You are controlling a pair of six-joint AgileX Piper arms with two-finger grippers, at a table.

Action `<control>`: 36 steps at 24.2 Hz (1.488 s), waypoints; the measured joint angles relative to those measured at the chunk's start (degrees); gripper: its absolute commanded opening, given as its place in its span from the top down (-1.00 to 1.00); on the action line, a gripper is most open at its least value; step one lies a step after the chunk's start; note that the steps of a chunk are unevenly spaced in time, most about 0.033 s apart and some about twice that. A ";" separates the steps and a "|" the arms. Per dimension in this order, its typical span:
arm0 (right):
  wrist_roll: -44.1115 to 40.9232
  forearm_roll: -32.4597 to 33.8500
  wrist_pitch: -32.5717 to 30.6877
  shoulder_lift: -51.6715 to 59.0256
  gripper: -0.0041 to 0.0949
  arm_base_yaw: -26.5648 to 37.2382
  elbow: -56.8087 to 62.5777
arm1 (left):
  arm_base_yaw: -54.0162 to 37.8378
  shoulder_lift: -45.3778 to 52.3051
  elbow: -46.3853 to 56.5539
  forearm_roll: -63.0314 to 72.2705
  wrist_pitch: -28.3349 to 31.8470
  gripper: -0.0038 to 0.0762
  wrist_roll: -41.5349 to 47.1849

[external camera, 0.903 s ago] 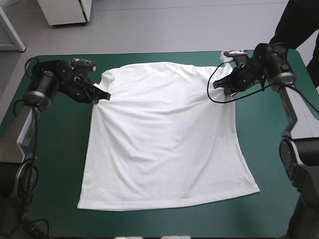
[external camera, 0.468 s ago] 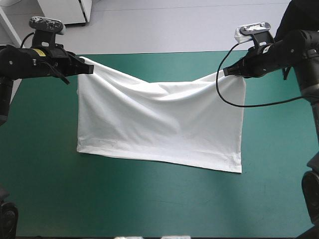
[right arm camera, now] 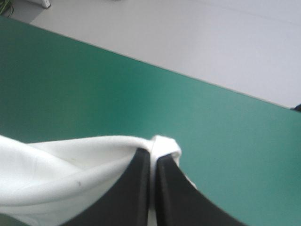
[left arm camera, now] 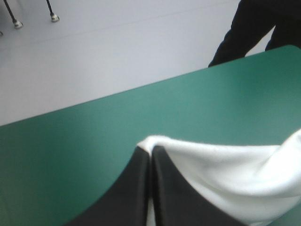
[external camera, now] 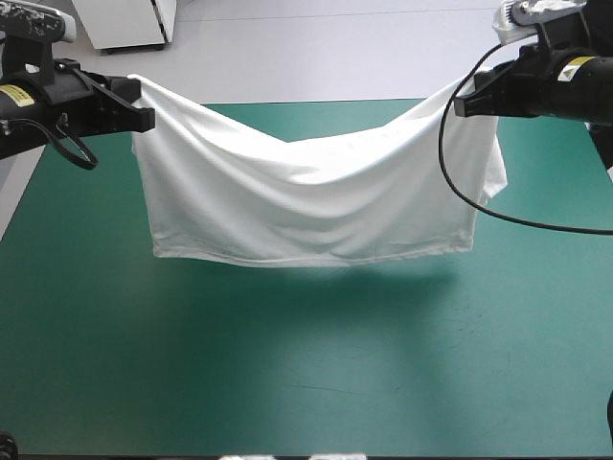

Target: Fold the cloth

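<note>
High view: you had the T-shirt [external camera: 306, 206] hanging clear of the table [external camera: 287, 374]. It was strung between the left gripper [external camera: 142, 107] and the right gripper [external camera: 466, 103] and sagged in the middle.
Left wrist: yours was clamped tight on a white corner.
Right wrist: likewise pinched on the other corner.
Progress: by my read, you had lifted it only, and every fold was left to lay down.

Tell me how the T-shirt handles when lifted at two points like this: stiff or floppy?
Probably floppy: held between the left gripper and right gripper, the T-shirt sags in the middle. Likely light: two small pinches carry it above the table. Its free hem may swing.
</note>
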State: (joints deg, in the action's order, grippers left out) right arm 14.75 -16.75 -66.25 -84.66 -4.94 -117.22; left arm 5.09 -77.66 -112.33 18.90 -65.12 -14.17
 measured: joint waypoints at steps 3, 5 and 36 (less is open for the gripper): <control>0.07 -0.07 2.17 -0.06 0.95 0.00 -3.01 | 0.00 -0.01 -1.82 -0.07 1.43 0.93 0.00; 0.07 -0.35 3.57 -0.46 0.95 0.00 -4.86 | 0.00 -0.18 -2.25 -0.28 3.19 0.93 0.00; 8.03 -15.98 3.40 -41.52 0.95 8.44 -31.70 | 0.00 -39.87 -27.31 0.02 8.45 0.93 -1.06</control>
State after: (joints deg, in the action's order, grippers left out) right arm 22.78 -32.72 -62.85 -126.18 3.50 -148.92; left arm 5.09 -117.53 -139.63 18.92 -56.67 -15.22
